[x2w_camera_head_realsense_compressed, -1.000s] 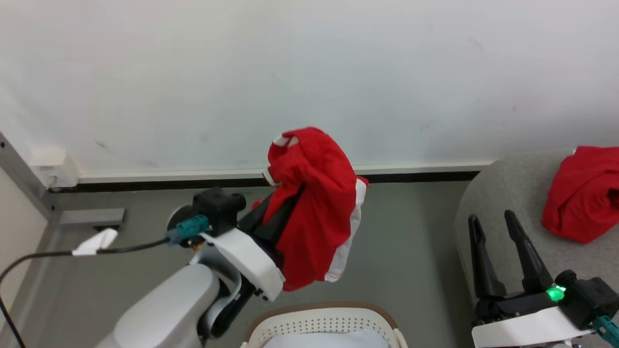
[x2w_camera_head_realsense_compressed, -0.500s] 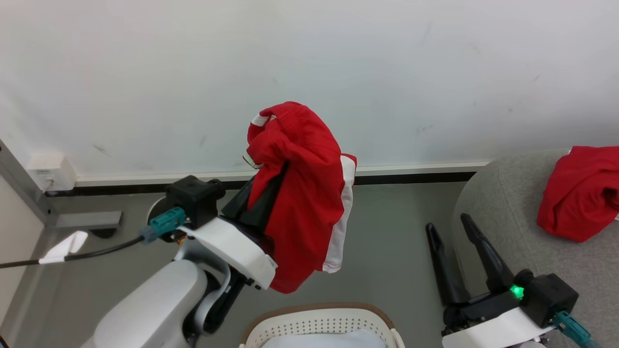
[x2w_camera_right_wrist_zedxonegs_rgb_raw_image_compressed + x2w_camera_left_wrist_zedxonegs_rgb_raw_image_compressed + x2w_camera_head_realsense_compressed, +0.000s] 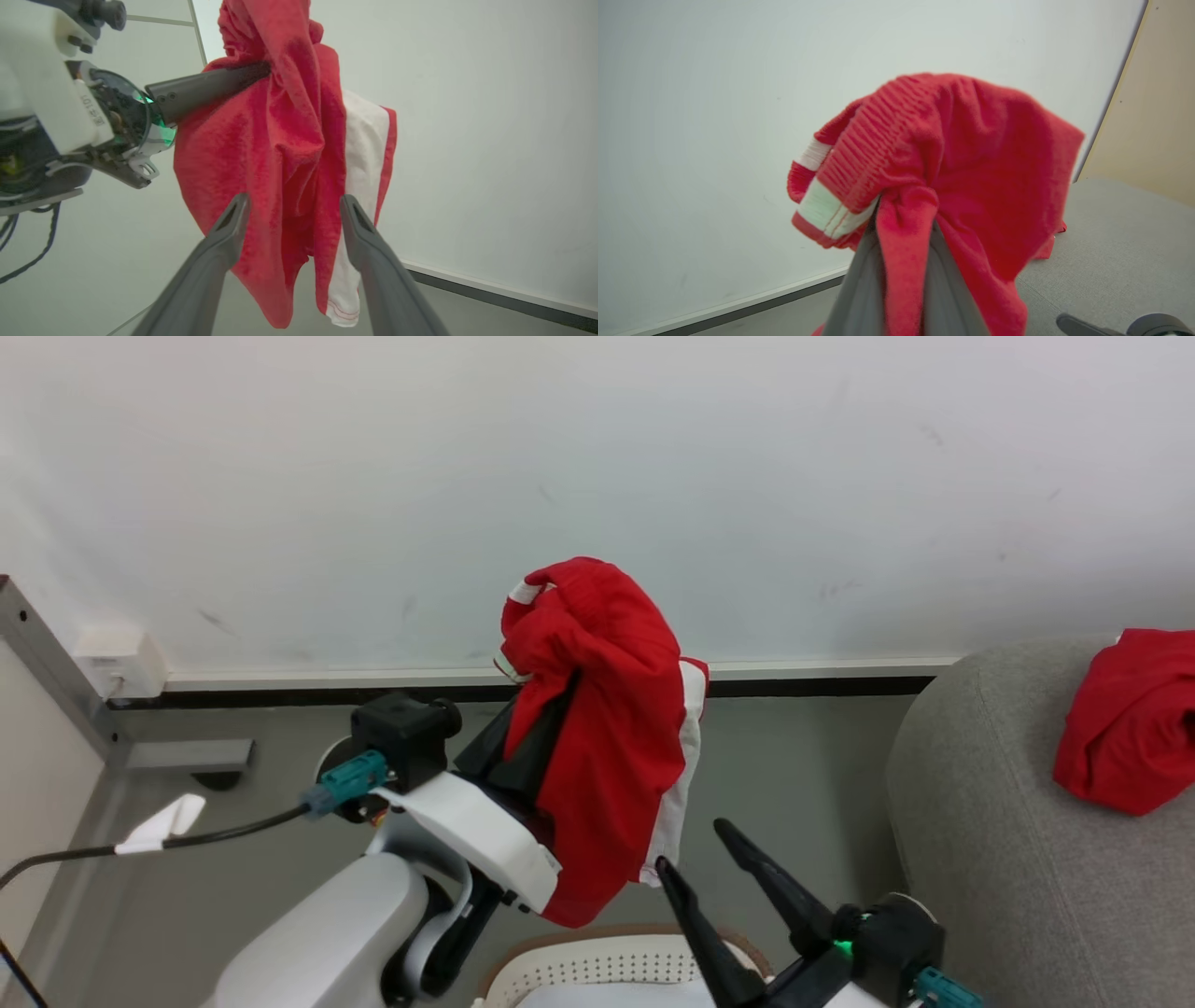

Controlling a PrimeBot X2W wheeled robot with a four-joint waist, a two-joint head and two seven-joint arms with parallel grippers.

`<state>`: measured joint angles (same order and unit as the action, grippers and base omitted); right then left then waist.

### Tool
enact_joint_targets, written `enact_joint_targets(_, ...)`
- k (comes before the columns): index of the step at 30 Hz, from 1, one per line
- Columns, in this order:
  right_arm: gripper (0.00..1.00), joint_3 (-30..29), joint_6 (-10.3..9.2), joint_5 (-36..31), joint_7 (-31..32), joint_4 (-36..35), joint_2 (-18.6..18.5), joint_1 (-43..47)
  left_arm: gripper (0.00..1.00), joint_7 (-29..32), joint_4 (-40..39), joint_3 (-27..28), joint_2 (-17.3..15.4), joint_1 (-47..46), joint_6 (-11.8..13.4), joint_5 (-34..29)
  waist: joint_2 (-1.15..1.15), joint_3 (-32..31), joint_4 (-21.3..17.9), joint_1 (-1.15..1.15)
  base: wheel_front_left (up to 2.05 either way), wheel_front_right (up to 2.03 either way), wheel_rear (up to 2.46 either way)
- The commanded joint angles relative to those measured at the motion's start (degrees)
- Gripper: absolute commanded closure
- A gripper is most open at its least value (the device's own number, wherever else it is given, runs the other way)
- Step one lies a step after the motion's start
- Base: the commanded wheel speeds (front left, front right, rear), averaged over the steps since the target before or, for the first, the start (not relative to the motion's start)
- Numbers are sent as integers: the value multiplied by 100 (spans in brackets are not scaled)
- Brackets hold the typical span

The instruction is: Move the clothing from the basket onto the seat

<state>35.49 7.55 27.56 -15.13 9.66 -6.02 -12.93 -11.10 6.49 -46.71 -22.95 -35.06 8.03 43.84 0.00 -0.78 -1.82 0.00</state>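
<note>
I see one red garment (image 3: 607,737) hanging bunched in the air above the basket (image 3: 597,963), a white stripe down one edge, its lowest fold just over the basket's brown rim. The white perforated basket sits upright. Right of the basket stands the grey seat (image 3: 990,821), with a second red garment (image 3: 1130,719) crumpled on its far side

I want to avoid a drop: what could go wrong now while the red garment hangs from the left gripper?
The left gripper pinches only a bunched part of the garment, so it may slip onto the floor. The open right gripper points at the hanging hem and could snag it.
</note>
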Motion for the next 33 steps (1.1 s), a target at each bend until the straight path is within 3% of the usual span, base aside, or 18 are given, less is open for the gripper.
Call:
enact_joint_targets(1,0,135,-13,56,2,135,31,-128,100,17,7,-33,73,-39,-20,-3,0,-24,91,0,0,0,0)
enact_joint_targets(15,0,264,-14,81,1,1728,298,-1023,100,112,50,-608,632,11,-219,-99,0,-200,829,0,0,0,0)
enact_joint_targets(22,0,268,-13,155,1,2024,305,-1220,100,175,55,-786,768,94,-281,-46,0,-235,1057,0,0,0,0)
enact_joint_targets(23,21,258,-13,136,1,2056,308,-1225,100,172,69,-808,785,111,-281,-39,0,-234,1084,0,0,0,0)
enact_joint_targets(24,67,230,-14,151,1,2050,307,-1227,100,178,78,-823,797,131,-278,-26,0,-228,1106,0,0,0,0)
enact_joint_targets(25,100,196,-13,167,1,2002,308,-1219,100,180,91,-832,796,143,-275,-22,0,-219,1118,0,0,0,0)
enact_joint_targets(33,100,-36,-14,136,0,1748,308,-922,100,145,157,-782,686,158,-220,17,0,-158,1110,0,0,0,0)
